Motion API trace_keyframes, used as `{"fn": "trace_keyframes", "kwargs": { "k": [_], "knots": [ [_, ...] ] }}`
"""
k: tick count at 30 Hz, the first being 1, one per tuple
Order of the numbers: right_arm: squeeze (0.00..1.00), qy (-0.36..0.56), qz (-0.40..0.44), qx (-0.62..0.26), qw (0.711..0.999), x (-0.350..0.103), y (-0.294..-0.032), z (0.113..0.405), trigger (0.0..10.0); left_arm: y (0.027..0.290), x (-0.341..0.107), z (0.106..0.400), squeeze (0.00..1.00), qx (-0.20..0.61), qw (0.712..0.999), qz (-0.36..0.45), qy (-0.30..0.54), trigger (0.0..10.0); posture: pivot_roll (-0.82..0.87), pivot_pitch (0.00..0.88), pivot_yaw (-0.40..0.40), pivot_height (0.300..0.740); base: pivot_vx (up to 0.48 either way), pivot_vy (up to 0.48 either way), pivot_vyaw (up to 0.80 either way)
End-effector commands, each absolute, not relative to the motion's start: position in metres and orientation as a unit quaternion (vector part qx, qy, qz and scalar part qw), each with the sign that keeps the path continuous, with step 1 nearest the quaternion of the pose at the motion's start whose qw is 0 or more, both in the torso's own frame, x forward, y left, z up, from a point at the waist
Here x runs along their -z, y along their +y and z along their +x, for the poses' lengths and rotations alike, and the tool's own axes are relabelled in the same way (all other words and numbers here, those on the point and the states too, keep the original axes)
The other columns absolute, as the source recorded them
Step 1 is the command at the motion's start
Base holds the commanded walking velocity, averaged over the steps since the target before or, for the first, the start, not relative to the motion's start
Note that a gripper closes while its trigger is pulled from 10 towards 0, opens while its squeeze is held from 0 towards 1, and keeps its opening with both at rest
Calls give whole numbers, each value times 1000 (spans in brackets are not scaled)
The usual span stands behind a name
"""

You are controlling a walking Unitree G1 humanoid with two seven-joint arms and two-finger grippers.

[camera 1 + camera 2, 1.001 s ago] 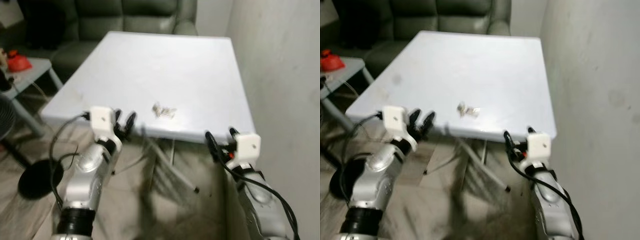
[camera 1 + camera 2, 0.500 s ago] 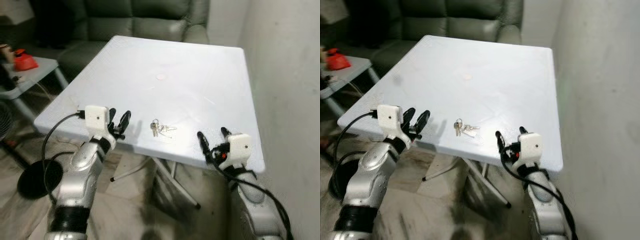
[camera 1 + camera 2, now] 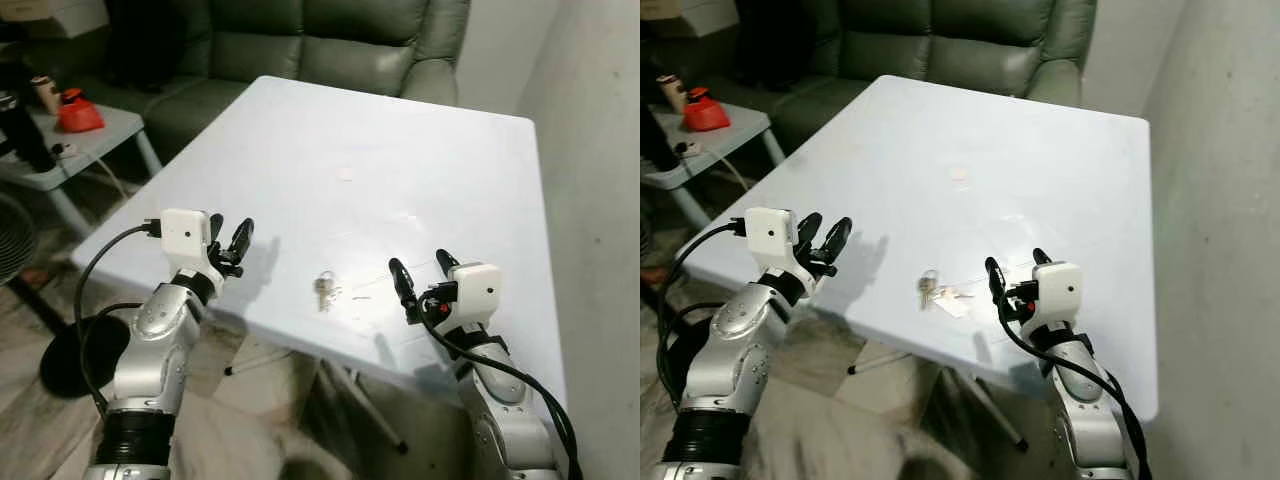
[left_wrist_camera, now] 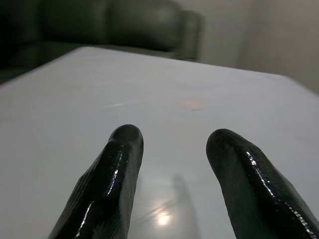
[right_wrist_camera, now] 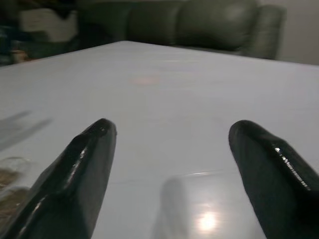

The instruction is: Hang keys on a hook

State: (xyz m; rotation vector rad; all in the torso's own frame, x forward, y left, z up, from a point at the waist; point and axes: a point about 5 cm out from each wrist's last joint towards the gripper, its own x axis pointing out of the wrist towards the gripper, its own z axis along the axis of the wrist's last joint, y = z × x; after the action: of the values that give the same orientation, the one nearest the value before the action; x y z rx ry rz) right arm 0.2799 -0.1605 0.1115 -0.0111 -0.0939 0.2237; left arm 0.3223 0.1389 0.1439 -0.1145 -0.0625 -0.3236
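Now reach right gripper (image 3: pixel 420 285), fingers spread and empty, toward keys (image 3: pixel 325 290) at its 9 o'clock on table (image 3: pixel 400 150); pinch ring. Left gripper (image 3: pixel 228 240) likewise parted, empty.

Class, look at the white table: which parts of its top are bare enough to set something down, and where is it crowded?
The table is bare across its middle and far half, from the sofa side down to a faint pinkish spot. The near edge is crowded: keys lie between the left gripper and the right gripper, both open.
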Motion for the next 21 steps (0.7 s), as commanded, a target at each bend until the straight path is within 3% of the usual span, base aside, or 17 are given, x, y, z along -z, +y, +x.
{"fn": "trace_keyframes", "kwargs": {
  "k": [1, 8, 21],
  "knots": [
    [0, -57, 1, -116, 992, -115, -156, 281, 10000, 149, -147, 322, 0, 143, 988, -39, -42, 10000, -31, 29, 22, 740, 0, 0, 0],
    [0, -65, -62, -160, 983, -121, -157, 285, 10000, 143, -141, 311, 0, 180, 982, -12, -54, 10000, -28, 45, 13, 740, 0, 0, 0],
    [0, -75, -92, -182, 976, -133, -165, 298, 10000, 140, -137, 304, 0, 183, 981, -13, -57, 10000, -8, 59, -13, 740, 0, 0, 0]
  ]
}}
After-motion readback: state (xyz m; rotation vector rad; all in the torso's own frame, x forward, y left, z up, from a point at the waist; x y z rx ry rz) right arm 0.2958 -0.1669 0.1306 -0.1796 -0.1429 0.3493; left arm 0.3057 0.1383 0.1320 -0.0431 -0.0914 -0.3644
